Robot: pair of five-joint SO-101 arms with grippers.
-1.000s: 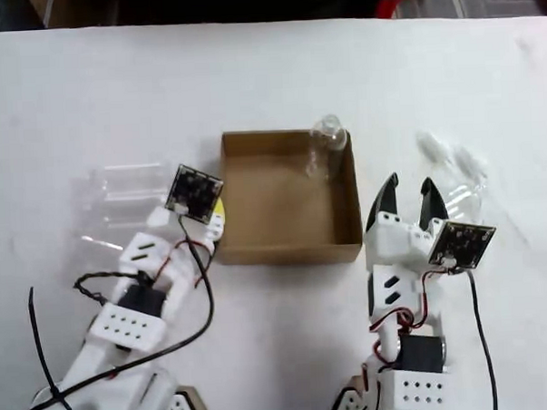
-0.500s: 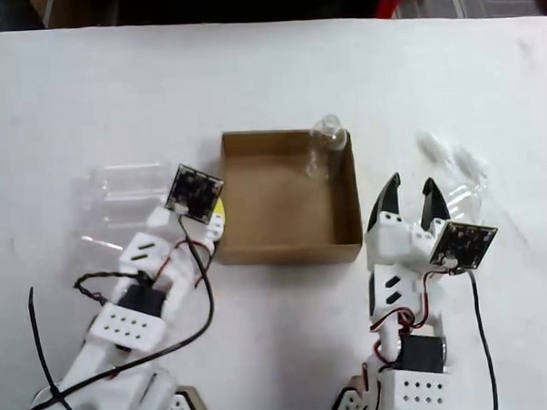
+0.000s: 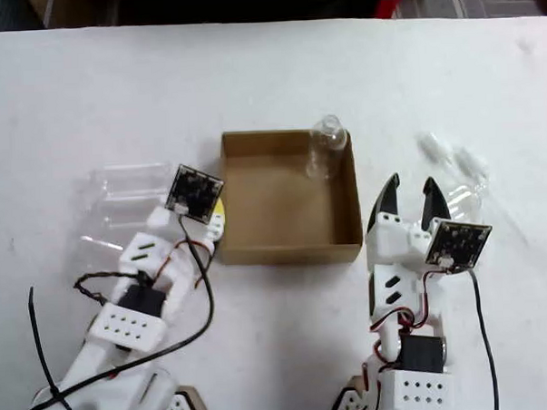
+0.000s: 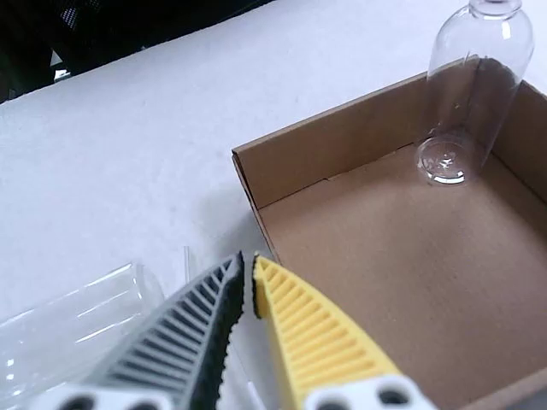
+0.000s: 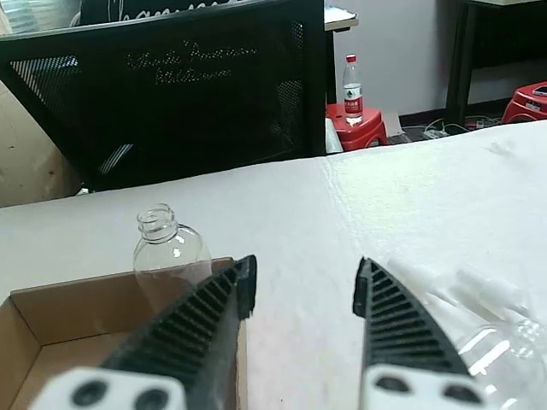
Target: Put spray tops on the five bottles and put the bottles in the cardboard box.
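**Right, one bare-necked bottle stands in the box**

On the left side of the white table point(image 3: 249, 70) I see a cluster of clear plastic bottles point(image 3: 118, 189) lying on their sides; how many there are I cannot tell. In the left wrist view one of them point(image 4: 68, 329) lies just beside my left gripper point(image 4: 249, 265). That gripper is clenched on nothing, its grey and yellow ribbed fingers pressed together at the tips. It sits between the lying bottles and the left wall of the cardboard box point(image 3: 289, 252).

The box is square, brown and shallow, and sits in the middle of the table with its top open. One clear bottle point(image 3: 325, 139) stands upright in its far right corner, against the walls. This bottle is round-shouldered and see-through, and its threaded neck is bare and open, as the right wrist view shows point(image 5: 171, 256).

My right gripper point(image 3: 411, 185) sits just to the right of the box. Its black fingers are spread apart and hold nothing. Past it on the table lie translucent white spray tops point(image 3: 453, 156), and one more clear bottle point(image 3: 462, 197) lies on its side just beside the gripper's outer finger.
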